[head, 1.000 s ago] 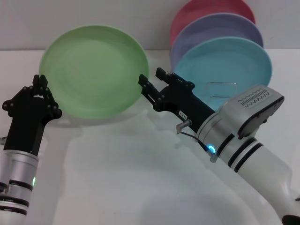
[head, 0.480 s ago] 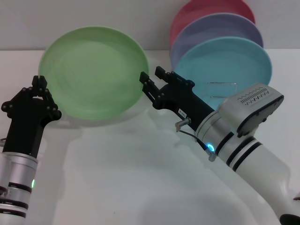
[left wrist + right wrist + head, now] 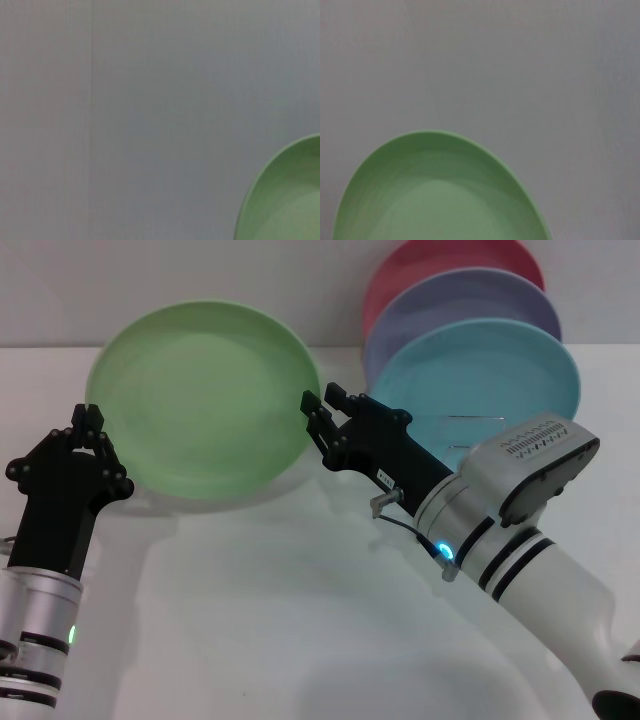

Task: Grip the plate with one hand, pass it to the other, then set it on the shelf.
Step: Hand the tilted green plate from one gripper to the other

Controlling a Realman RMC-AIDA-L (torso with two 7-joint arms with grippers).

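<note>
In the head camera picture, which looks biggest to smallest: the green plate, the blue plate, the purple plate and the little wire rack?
1. Green plate, though it is nearer the camera.
2. Blue plate.
3. Purple plate, mostly hidden behind the blue one, so its true size is unsure.
4. Wire rack, the smallest by far.

Plain grey wall [image 3: 200, 280] behind a white tabletop [image 3: 260, 620], evenly lit, soft shadows
</note>
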